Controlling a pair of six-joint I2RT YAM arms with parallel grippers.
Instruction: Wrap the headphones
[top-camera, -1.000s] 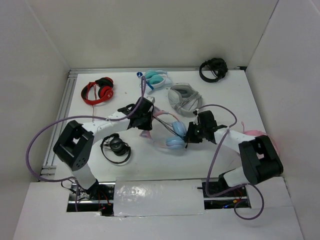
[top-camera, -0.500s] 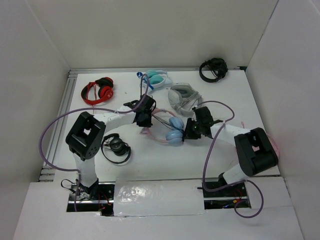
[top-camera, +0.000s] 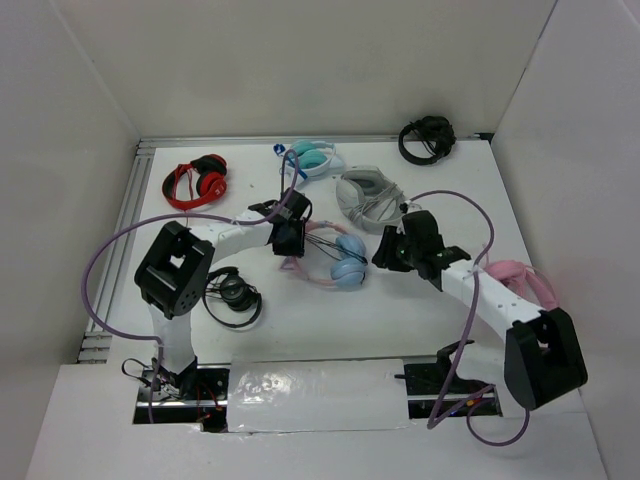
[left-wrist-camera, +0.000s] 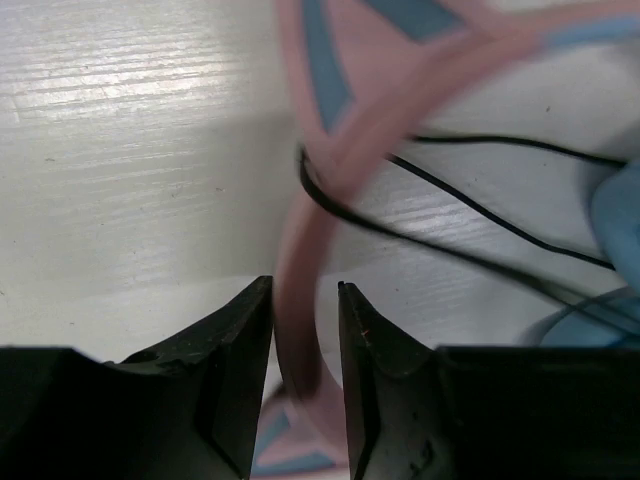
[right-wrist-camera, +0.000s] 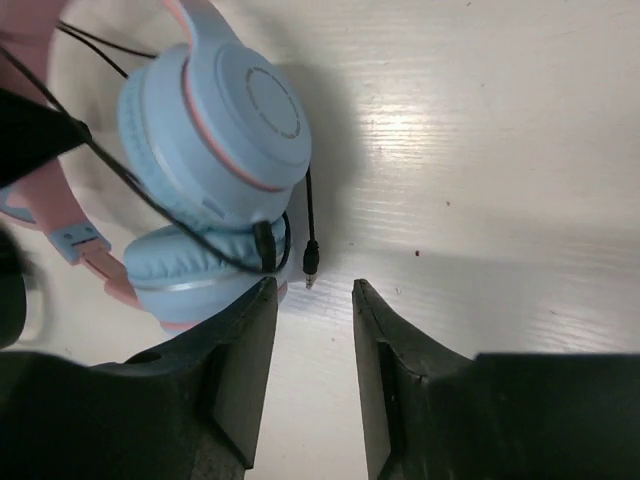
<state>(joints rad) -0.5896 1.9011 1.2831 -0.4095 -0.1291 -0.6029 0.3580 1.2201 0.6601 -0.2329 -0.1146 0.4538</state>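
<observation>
Since 0.5 s ago: right gripper (top-camera: 381, 256) has backed off the ear cups (top-camera: 348, 262) toward 3 o'clock, and the R arm's elbow has swung out to 4 o'clock. Left gripper (top-camera: 290, 240) pos. unchanged.

Headphones (top-camera: 340, 262) lie flat near table centre, between the two grippers: at 3 o'clock of L gripper, at 9 o'clock of R gripper.

L wrist view: left gripper (left-wrist-camera: 305, 292) is opening around the pink headband (left-wrist-camera: 305, 250), fingers (left-wrist-camera: 235, 350) loose on both sides of the band. Thin black cable (left-wrist-camera: 480, 262) crosses the band and runs off to 3 o'clock.

R wrist view: right gripper (right-wrist-camera: 314, 287) has its jaws apart w/ nothing between them. Cable plug (right-wrist-camera: 311, 270) lies on the table just ahead of the gap, not touching the fingers. Both blue cups (right-wrist-camera: 215, 120) sit at 10–11 o'clock of the tips, cable draped over them.

Surroundings, top view:
- grey headphones (top-camera: 365, 198) near, at 12–1 o'clock of the cups; closest obstacle
- teal-and-white headphones (top-camera: 312, 157) at 12 o'clock, further back
- red headphones (top-camera: 197, 182) at 10 o'clock, well apart
- small black headphones (top-camera: 232, 293) at 8 o'clock, beside L arm
- all-pink headphones (top-camera: 515, 278) at 3 o'clock, partly under R arm
- black headphones (top-camera: 427, 138) in far R corner

Edges/room: bare table (top-camera: 330, 320) at 6 o'clock of the cups up to the near edge. Metal rail (top-camera: 130, 240) bounds the L side; white walls on the L, far and R sides.
</observation>
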